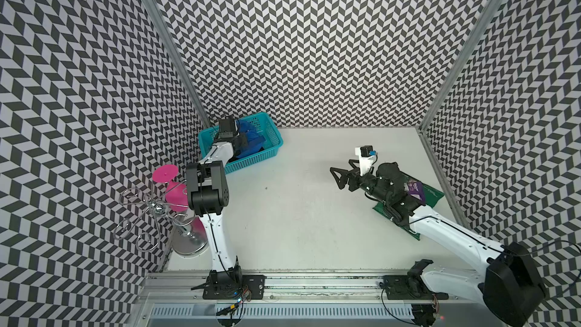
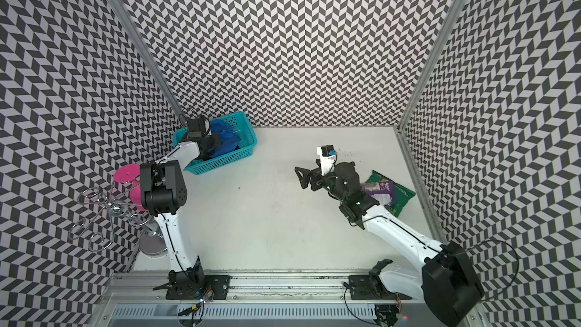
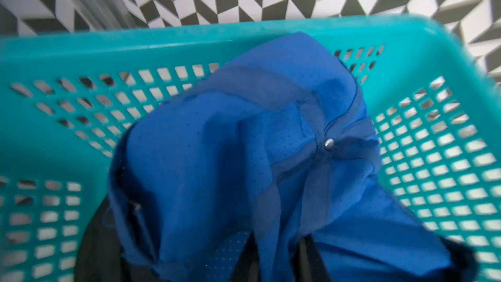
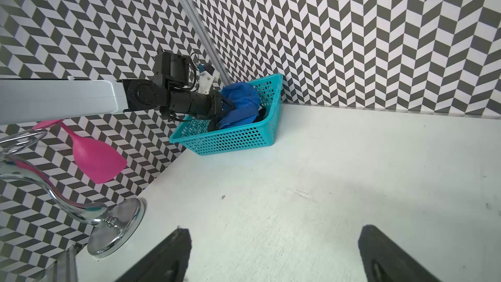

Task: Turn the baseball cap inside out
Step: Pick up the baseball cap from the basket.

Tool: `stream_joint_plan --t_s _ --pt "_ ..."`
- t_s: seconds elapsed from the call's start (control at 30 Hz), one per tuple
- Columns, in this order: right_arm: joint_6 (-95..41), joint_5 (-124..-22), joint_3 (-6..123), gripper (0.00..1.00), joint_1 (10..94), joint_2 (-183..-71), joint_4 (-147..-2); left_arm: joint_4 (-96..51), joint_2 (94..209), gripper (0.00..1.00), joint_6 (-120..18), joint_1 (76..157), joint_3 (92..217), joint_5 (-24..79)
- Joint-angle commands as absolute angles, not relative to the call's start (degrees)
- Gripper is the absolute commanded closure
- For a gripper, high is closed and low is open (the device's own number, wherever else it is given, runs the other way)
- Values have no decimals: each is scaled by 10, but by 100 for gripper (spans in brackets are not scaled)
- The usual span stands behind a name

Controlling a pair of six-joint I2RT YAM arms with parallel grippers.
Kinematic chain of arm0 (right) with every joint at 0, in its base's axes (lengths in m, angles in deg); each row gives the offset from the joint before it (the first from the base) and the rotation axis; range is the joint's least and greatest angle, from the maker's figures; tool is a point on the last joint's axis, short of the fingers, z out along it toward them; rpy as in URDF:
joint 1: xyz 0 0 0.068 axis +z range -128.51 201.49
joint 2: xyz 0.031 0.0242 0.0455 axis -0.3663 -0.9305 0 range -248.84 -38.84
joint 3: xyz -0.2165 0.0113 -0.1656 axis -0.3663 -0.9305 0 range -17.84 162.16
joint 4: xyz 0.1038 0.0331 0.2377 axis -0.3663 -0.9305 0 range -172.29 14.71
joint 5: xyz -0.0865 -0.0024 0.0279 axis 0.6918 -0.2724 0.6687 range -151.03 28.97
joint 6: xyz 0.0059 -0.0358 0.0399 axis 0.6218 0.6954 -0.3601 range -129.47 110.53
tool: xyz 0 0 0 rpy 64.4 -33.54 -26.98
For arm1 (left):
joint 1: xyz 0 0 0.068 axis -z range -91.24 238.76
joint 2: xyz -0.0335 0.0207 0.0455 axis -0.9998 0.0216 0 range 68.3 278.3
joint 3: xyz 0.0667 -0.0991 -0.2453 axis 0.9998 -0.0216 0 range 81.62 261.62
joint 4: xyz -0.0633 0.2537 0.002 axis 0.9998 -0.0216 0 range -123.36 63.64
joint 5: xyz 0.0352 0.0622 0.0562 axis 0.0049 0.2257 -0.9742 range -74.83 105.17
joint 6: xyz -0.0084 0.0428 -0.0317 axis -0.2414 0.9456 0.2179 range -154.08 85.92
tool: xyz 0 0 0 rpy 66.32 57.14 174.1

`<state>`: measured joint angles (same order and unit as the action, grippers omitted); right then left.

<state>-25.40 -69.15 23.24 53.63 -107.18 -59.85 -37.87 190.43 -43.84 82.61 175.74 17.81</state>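
Baseball cap [image 3: 244, 145], blue and crumpled, sits in the teal basket [image 1: 254, 163] at the table's far left corner, where we see the left gripper [image 4: 227, 105] pinched narrow on its fabric. A chrome rack [image 1: 151, 212] carrying a pink goblet [image 1: 174, 195] stands beside that arm, and a green snack packet [image 2: 394, 195] lies under the right arm. The right gripper [image 4: 273, 230] gapes wide, holding nothing. The crown bulges above the basket rim, with taped seams meeting at a rivet [image 3: 328, 143]; we cannot tell its long axis. White table [image 1: 314, 231], chevron walls [image 1: 314, 42]

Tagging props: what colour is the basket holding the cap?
The basket is teal, clearest in the left wrist view.
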Motion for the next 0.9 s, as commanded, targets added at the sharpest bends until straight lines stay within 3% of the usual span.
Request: stream_joint_plan --t_s 0.0,0.2,0.37,0.57,0.67,0.87 --pt "-272 -664 257 0 540 -1068 -578 -340 1820 96 -472 824 1705 218" --pt "-323 -660 280 0 540 -1066 -558 -190 1639 100 -557 825 1531 306" --pt "-387 -695 294 0 540 -1062 -533 -132 1541 100 -630 828 1463 366" --pt "-427 -817 321 0 542 -1090 -496 -58 1455 100 -706 883 1421 416" --pt "-392 -830 329 0 563 -1107 -477 -49 1433 100 -730 933 1421 406" --pt "-203 -744 293 0 604 -1116 -435 -36 1442 100 -775 1030 1464 427"
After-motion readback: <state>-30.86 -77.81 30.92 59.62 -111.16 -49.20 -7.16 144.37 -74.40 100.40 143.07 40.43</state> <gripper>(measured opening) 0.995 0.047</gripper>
